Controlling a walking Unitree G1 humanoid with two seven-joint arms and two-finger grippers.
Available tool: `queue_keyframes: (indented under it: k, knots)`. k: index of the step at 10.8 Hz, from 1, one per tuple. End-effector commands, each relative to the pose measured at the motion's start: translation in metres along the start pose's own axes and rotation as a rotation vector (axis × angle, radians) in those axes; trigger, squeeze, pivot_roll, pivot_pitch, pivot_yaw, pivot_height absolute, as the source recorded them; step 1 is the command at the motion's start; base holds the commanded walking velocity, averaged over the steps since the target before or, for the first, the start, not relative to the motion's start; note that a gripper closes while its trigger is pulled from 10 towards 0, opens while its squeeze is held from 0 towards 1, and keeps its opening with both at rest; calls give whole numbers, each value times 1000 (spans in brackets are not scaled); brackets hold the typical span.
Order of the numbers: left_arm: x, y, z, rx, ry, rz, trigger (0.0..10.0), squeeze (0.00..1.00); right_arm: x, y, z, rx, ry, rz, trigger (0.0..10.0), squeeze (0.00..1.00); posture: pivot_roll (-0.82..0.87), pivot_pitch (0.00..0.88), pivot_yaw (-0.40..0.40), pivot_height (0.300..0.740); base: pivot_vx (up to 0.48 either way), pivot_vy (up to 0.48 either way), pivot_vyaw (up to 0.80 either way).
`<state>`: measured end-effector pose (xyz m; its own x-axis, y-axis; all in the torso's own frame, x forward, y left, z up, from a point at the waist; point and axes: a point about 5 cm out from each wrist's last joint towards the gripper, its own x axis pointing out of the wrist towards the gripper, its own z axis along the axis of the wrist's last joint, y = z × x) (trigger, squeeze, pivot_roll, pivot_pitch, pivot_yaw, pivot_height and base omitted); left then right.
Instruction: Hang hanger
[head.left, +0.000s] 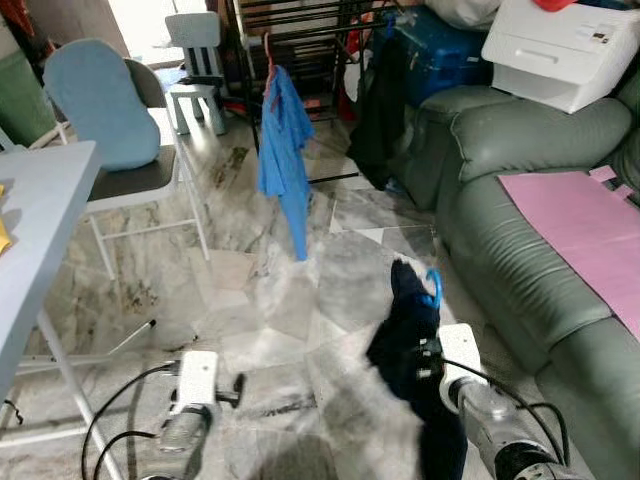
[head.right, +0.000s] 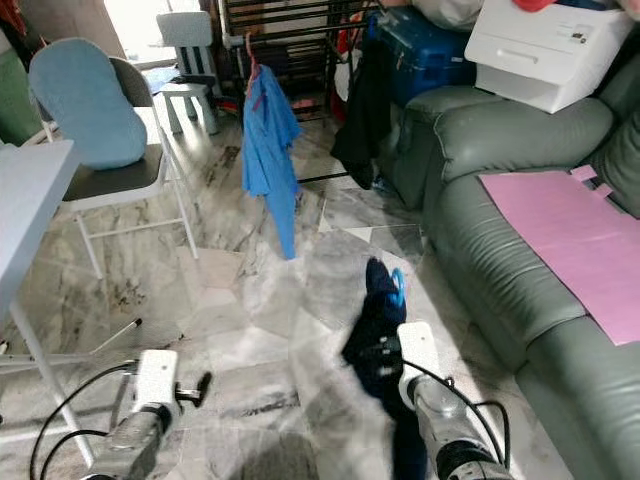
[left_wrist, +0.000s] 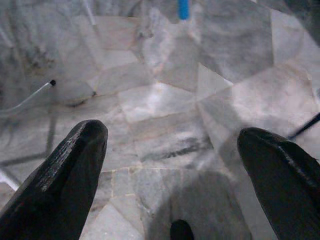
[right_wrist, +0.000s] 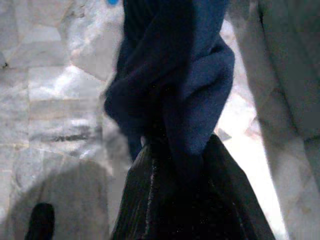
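My right gripper is shut on a dark navy garment that hangs bunched from it, low over the marble floor beside the sofa. A blue hanger hook sticks out at the top of the garment. My left gripper is held low on the left, open with nothing between its fingers. Far ahead stands a dark drying rack, with a blue shirt hanging from it on a reddish hanger and a black garment to its right.
A green sofa with a pink cloth runs along the right; a white box sits on its arm. A grey table and a chair with a blue cushion stand on the left. Open floor leads toward the rack.
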<state>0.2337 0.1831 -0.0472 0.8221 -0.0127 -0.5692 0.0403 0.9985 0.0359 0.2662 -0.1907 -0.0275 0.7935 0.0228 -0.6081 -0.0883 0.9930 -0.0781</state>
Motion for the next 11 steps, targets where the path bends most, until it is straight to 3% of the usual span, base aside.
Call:
queue_keyframes:
  k: [1,2,3,4,6,11]
  knots:
    - [-1,4,-6,5,44,6,10000,0,1,5,2,61,-9,0,0,0,-132,0,59,740,0,0,0]
    - [-2,4,-11,5,73,12,10000,0,1,9,-4,63,8,7,0,0,-139,0,62,740,0,0,0]
    - [-3,4,-13,14,91,10,10000,0,0,13,-9,87,30,16,4627,0,-141,0,68,740,0,0,0]
    - [-2,3,-14,11,111,15,10000,0,0,20,-13,93,46,29,10000,0,-150,0,89,740,0,0,0]
    - [2,9,-5,-14,122,63,10000,0,-2,24,-21,40,81,54,10000,0,-138,0,96,740,0,0,0]
    - [0,12,-11,-17,156,75,10000,0,-5,18,-29,48,105,41,10000,0,-160,0,109,740,0,0,721]
